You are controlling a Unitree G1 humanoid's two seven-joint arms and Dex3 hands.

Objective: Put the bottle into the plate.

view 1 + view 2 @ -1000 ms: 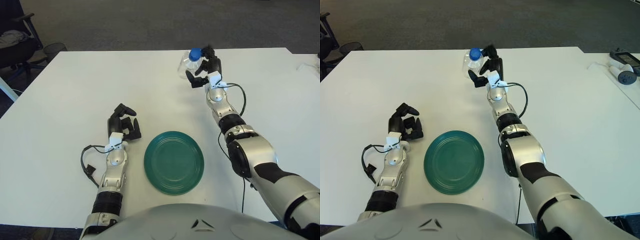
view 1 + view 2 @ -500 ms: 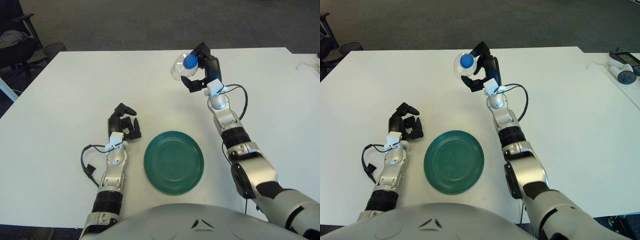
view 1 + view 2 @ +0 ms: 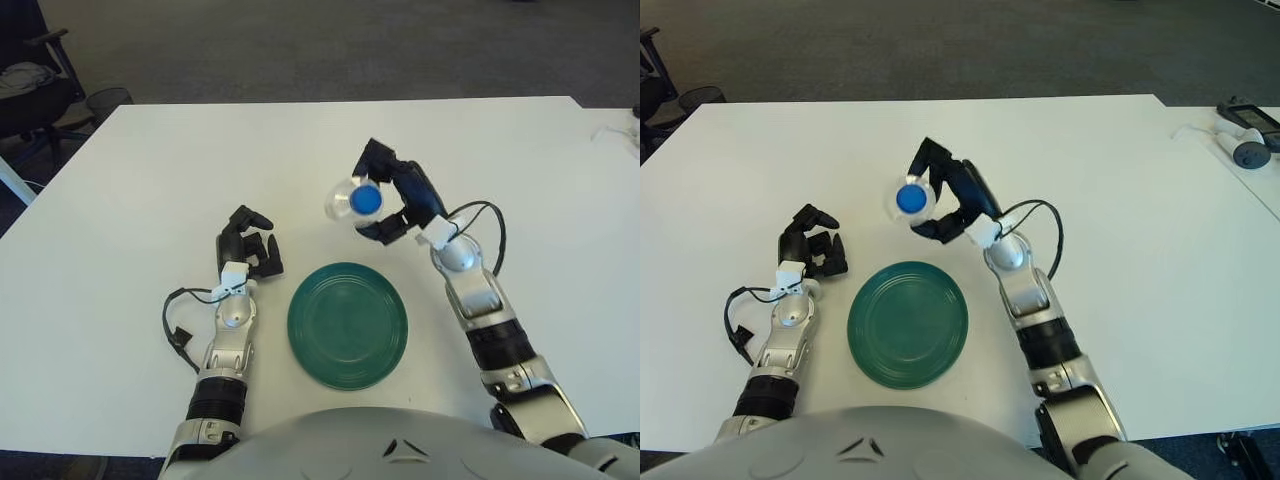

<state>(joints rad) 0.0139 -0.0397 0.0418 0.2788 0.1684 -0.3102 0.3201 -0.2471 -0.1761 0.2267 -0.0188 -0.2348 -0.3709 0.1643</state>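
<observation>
Right hand (image 3: 395, 200) has swung the bottle (image 3: 352, 199) back from the far table, fingers wrapped round it, nearly over the plate (image 3: 348, 325) now. Left hand (image 3: 248, 248) sits curled, empty, beside the plate.

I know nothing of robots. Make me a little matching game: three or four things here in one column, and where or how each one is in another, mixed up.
1. clear plastic bottle with a blue cap
2. round green plate
3. left hand
4. right hand

A. flat on the white table, holding nothing
B. curled, holding nothing, left of the plate
C. held above the table
D. gripping the bottle

Pairs: 1-C, 2-A, 3-B, 4-D
</observation>
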